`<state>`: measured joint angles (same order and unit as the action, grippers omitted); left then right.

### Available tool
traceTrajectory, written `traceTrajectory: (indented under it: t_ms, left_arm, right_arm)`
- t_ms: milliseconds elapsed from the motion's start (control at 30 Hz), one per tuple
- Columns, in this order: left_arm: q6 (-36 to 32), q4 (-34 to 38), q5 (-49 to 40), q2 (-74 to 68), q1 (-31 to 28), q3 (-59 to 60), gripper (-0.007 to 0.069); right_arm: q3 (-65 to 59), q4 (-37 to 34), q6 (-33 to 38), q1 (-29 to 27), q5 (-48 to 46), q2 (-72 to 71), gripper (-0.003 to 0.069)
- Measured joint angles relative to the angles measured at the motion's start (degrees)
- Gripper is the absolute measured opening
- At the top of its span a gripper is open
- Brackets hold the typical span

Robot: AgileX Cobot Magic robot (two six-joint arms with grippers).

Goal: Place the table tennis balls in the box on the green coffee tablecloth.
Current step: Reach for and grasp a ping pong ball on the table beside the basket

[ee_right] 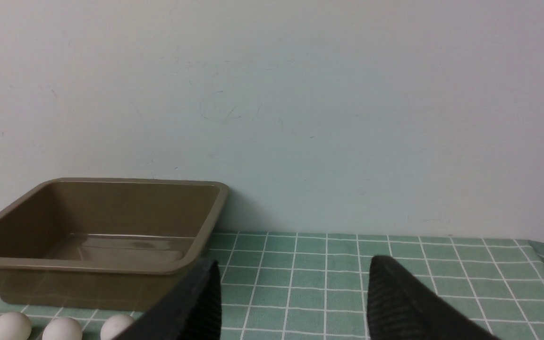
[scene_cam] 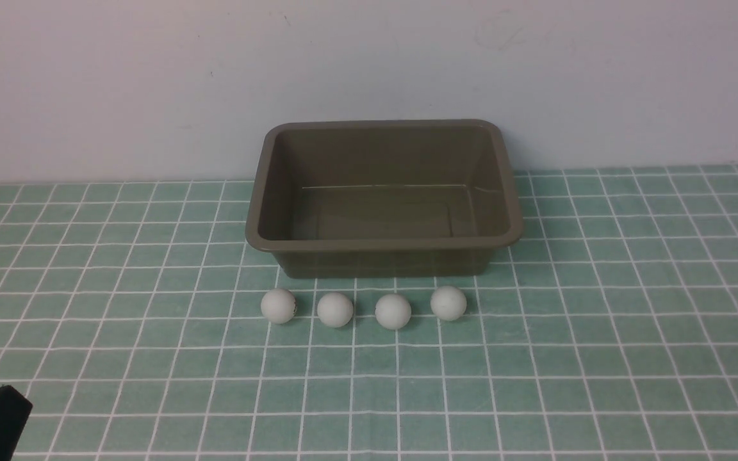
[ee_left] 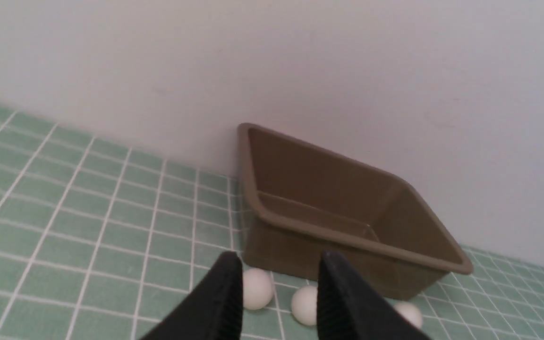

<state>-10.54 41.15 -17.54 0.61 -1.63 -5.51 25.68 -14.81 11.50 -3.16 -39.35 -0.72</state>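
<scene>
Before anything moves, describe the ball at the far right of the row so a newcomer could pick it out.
Find the olive-brown box standing on the green checked cloth. Just in front of it lies a row of four white balls. Yours is the right-end ball, sitting slightly nearer the box than its next neighbour.

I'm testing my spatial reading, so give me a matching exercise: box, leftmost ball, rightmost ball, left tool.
1. Box
2. Leftmost ball
3. Rightmost ball
4. Left tool

A. White, nearest the robot's right among the balls
B. Apart, with nothing between its fingers
C. Olive-brown, behind the row of balls
D. White, nearest the robot's left among the balls

Pairs: 1-C, 2-D, 3-A, 4-B
</scene>
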Motion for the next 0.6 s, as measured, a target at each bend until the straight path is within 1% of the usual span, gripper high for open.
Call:
traceTrajectory:
  t_ms: [133, 267, 333, 367, 433, 533, 600]
  left_arm:
    - [-7.0, 0.9, -6.9, -1.4, 0.0, -6.7, 0.0215]
    - [-12.4, 0.9, -12.7, -9.6, 0.0, -11.8, 0.0228]
    - [-16.3, 0.9, -14.8, -15.5, 0.0, -14.5, 0.0241]
    - [-19.9, 1.0, -16.0, -20.1, 0.0, -16.9, 0.0251]
    - [-24.5, 1.4, -16.9, -25.2, 0.0, -18.8, 0.027]
    - [-33.6, 4.9, -16.9, -34.5, 0.0, -22.5, 0.0316]
    - [-38.0, 8.3, -16.8, -38.8, 0.0, -24.3, 0.0347]
  right_arm:
    - [0.0, 0.0, 0.0, 0.0, -0.1, 0.0, 0.0388]
    - [0.0, 0.0, 0.0, 0.0, -1.3, 0.0, 0.0388]
    - [0.0, 0.0, 0.0, 0.0, -2.0, 0.0, 0.0388]
    - [0.0, 0.0, 0.0, 0.0, -2.3, 0.0, 0.0388]
    - [0.0, 0.0, 0.0, 0.0, -2.4, 0.0, 0.0388]
    - [0.0, 0.0, 0.0, 0.0, -2.4, 0.0, 0.0388]
    - [0.0, 0.0, 0.0, 0.0, -2.4, 0.0, 0.0388]
